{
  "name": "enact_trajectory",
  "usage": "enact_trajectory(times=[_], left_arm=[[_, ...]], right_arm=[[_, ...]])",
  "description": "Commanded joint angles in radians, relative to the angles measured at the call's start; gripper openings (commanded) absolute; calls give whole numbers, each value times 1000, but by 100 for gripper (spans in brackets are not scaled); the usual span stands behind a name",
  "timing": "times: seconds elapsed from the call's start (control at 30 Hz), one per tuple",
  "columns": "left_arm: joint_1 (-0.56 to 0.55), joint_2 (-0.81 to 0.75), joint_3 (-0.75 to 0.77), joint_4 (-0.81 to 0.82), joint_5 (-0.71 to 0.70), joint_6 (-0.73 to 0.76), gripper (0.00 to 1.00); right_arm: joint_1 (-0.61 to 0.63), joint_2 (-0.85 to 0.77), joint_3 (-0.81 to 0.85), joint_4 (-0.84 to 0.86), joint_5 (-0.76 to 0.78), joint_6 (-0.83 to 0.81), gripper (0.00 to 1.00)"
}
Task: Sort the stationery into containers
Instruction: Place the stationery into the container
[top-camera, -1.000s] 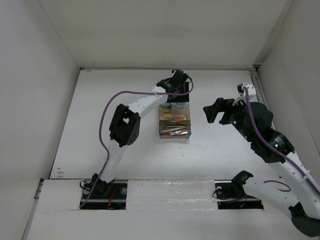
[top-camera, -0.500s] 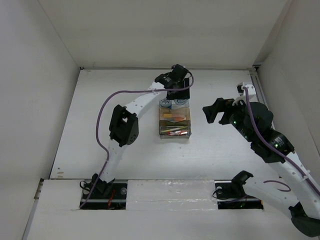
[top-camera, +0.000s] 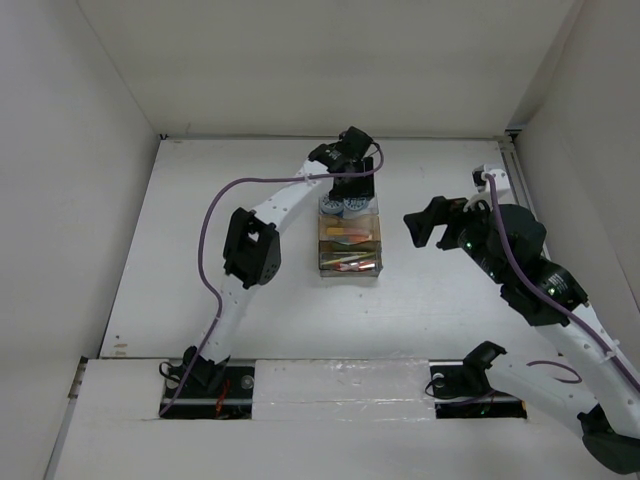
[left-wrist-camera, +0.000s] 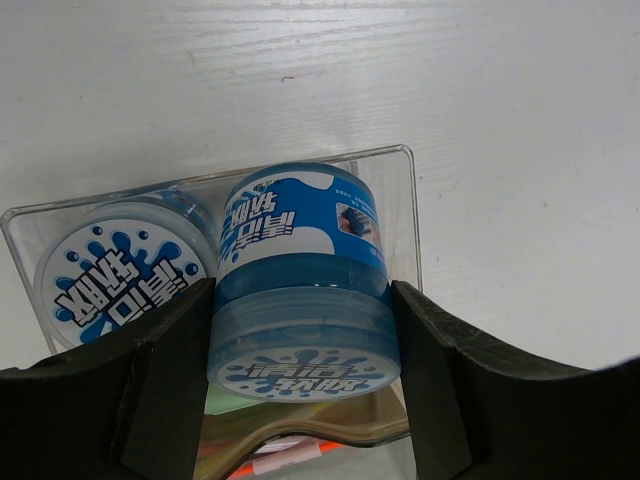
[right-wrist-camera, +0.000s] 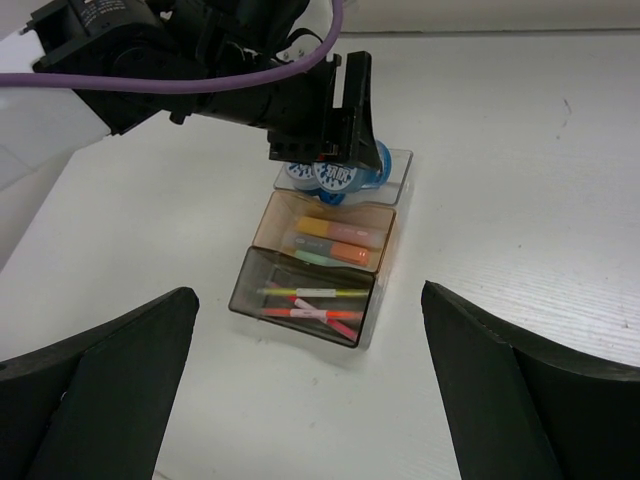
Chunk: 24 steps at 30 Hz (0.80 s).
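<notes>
The clear organizer (top-camera: 322, 266) stands mid-table, with thin yellow, orange and red pens (right-wrist-camera: 312, 302) in its near compartment and green and orange markers (right-wrist-camera: 335, 242) in the middle one. My left gripper (top-camera: 350, 190) is over its far end, shut on a blue patterned jar (left-wrist-camera: 300, 300) held tilted over the far compartment's right side (left-wrist-camera: 412, 215). A second blue jar (left-wrist-camera: 118, 280) lies in that compartment to the left. My right gripper (top-camera: 428, 222) is open and empty, raised to the right of the organizer; in its wrist view (right-wrist-camera: 308, 300) it looks down on the organizer (right-wrist-camera: 382, 262).
White walls close in the table on the left, back and right. The left arm (right-wrist-camera: 200, 70) and its purple cable reach over the far end of the organizer. The white tabletop (top-camera: 220, 270) around the organizer carries no loose items.
My left gripper has barely moved over the far end of the organizer. The right arm has not moved.
</notes>
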Motion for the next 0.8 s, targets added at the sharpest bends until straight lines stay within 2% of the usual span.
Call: enact_trajectory(times=[0.0,0.1,0.23,0.37,0.4,0.47,0.5,0.77], left_arm=[[4,7,53,-15,8,14,3],[4,17,53,-15,17,14,5],[4,35,62,-25,35,23,15],[4,35,71,-25,35,23,15],[4,35,60,-25,35,23,13],[4,24,60,-25,45,23,2],[4,14,51,-25,45,23,0],[23,-16,33,-59,57,46,0]], right_arm=[[-5,-9,-15,57,-11,-13,100],[-5,-9,-15,57,-11,-13,100],[-5,-9,-15,57,-20,-13,100],[-5,-9,-15,57,-29,-13,100],[-5,-9,-15,57,-29,-13,100],[-5,-9,-15,57,-29,-13,100],[-5,-9,-15,57,-38,-13,100],[-5,-9,-15,57,-71,-22,100]])
